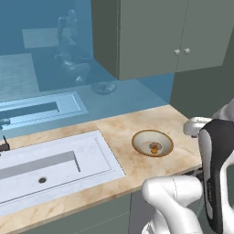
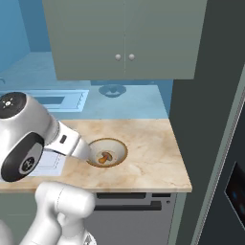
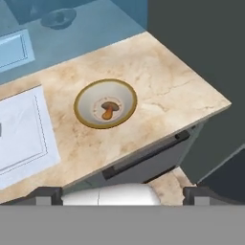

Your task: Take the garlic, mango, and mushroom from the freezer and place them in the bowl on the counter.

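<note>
The tan-rimmed bowl point(image 1: 133, 142) point(image 2: 125, 149) point(image 3: 91, 98) sits on the beige marble counter point(image 1: 119, 128) point(image 2: 148, 158) point(image 3: 162, 86), right of the white sink point(image 1: 55, 164) point(image 3: 19, 129). A brown mushroom point(image 1: 155, 147) point(image 2: 105, 156) point(image 3: 109, 109) lies inside it. My gripper point(image 3: 122, 195) hangs open and empty above the counter's front edge, short of the bowl, its dark fingertips point(image 3: 48, 194) far apart. The freezer's dark side point(image 2: 210, 119) point(image 3: 191, 38) rises right of the counter. The garlic and mango are out of view.
Grey-green cupboards point(image 1: 155, 36) point(image 2: 124, 38) with round knobs hang above the counter. The bluish glossy back wall mirrors the bowl point(image 1: 103, 87) point(image 2: 112, 89). A grey appliance front with a dark handle point(image 3: 148, 155) point(image 2: 129, 206) sits below the counter edge.
</note>
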